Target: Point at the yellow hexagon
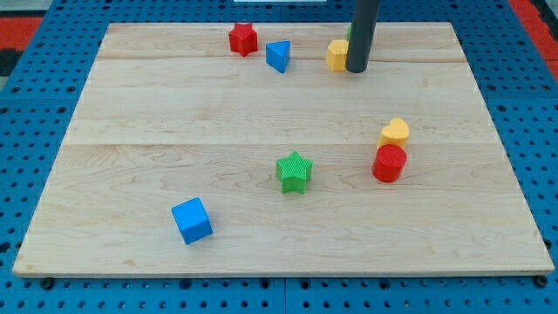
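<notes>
The yellow hexagon [336, 54] lies near the view's top, right of centre, on the wooden board [218, 113]. My tip [356, 69] stands just to the right of it, touching or almost touching its right side. The dark rod rises from there to the top edge and covers part of the hexagon. A sliver of a green block [350, 31] shows behind the rod; its shape is hidden.
A red star [243, 38] and a blue triangular block [278, 56] lie left of the hexagon. A yellow heart [395, 132] and a red cylinder [389, 163] sit at the right. A green star [294, 171] is central. A blue cube [192, 220] is lower left.
</notes>
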`<state>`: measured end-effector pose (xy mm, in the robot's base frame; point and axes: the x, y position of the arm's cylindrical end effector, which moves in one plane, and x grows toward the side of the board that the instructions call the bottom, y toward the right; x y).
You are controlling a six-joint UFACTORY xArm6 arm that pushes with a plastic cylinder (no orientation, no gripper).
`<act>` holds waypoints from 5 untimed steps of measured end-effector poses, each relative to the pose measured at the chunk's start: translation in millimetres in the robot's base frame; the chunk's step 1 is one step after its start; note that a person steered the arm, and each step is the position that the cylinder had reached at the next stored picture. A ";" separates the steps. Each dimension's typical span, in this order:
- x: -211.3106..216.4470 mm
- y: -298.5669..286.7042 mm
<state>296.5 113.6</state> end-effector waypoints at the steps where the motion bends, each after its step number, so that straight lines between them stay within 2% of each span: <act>1: -4.1 -2.2; 2: -10.8 -6.9; 3: 8.1 -35.8; 4: 45.8 -72.1; 5: 53.7 -83.2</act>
<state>350.3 30.5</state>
